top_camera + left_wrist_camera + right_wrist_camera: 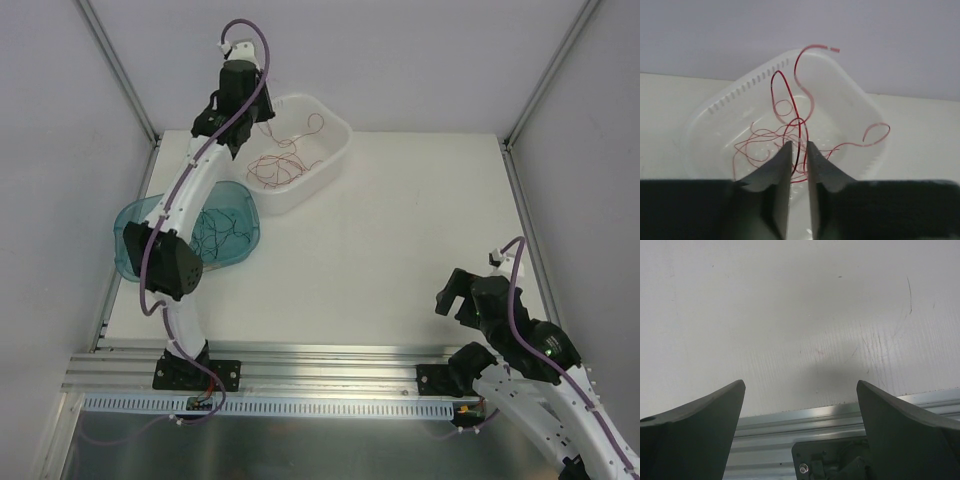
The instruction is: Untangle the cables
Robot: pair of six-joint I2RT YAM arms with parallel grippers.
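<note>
Loose red cables [790, 132] looped inside the white perforated tub [335, 135] at 11 o'clock on the table [400, 250], a few strands arching above its rim. Tangled dark cables [222, 230] in the teal bowl [125, 225] at 9 o'clock. Left gripper [799, 145] above the tub, jaws parted to a slit, one red strand threading the gap unpinched. Right gripper [800, 382] spread wide, grasping nothing, at 4 o'clock over matte white tabletop beside the aluminium rail [330, 365]. Plain grey walls [420, 60] all round

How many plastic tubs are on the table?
2. A white tub at the back holding red cables; a teal tub at the left, partly under the left arm.
</note>
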